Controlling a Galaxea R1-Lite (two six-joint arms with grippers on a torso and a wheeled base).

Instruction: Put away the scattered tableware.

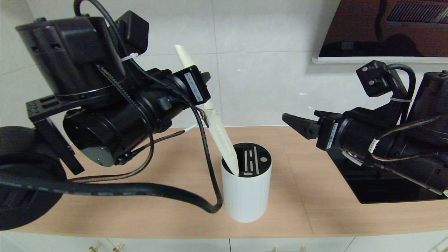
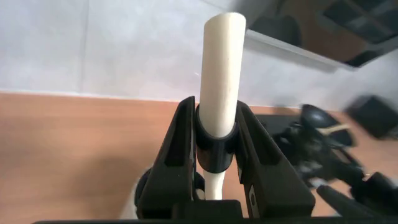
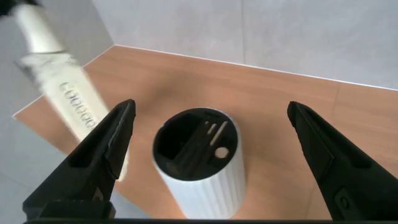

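Above mid-desk (image 1: pixel 315 210), the left gripper's (image 1: pixel 204 86) jaws pinch a tilted, cream-handled knife (image 1: pixel 224 143), blade tip still outside the white holder. Best to straighten it, lower slowly, then release. The right gripper's (image 3: pixel 209 109) jaws are spread.

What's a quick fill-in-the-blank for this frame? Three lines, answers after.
1. The left gripper is shut on the knife, clamping its ____.
2. The knife's tip is still outside the white holder, whose slotted top is coloured ____.
3. The right gripper, beside the holder, has its jaws ____.

Missing words: handle; black; open.
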